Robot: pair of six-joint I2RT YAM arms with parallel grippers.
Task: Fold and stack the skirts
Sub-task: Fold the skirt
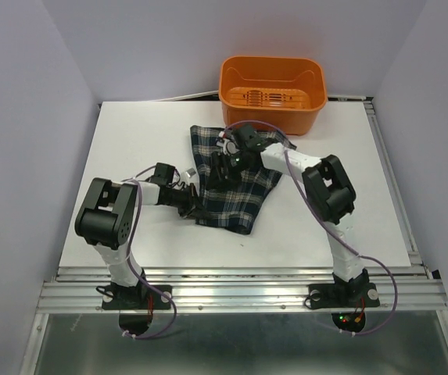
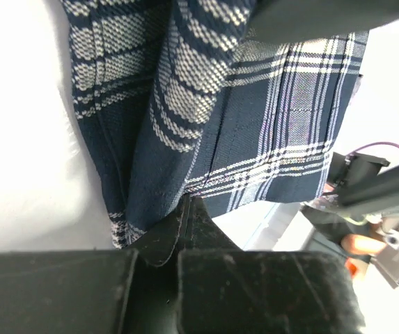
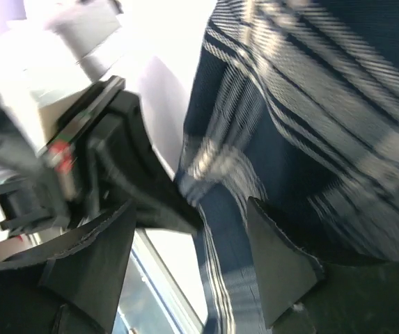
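left gripper point(image 1: 195, 205) is clamped on the skirt point(image 1: 235, 176) at its left edge, at the end far from the orange basket point(image 1: 271, 92). left wrist view shows the pads point(image 2: 209, 240) pressed together with the plaid edge nipped at the tips. skirt lies on the white table point(image 1: 130, 141) just on the near side of the basket, far edge close to the basket wall, can't tell if it touches. cloth looks rumpled and partly doubled over in the middle, not flat. right gripper point(image 1: 225, 166) hangs over the middle of the cloth, between the left gripper and the basket, jaws partly open and maybe holding cloth: right wrist view has the fingers point(image 3: 283, 264) apart, plaid running between them. my read: mid-fold on this skirt, one edge secured, other arm maybe on a second hold. next move calls for the right to come down and close on an edge nearer the basket, then both carry the cloth across together with enough tension that the pleats don't bunch. hard to make out: right wrist view is blurred, so waistband vs hem there is a guess; right arm covers the fold line from above; can't tell how many layers the left is pinching; only one skirt in view, none seen in the basket, though its near wall hides part of the floor
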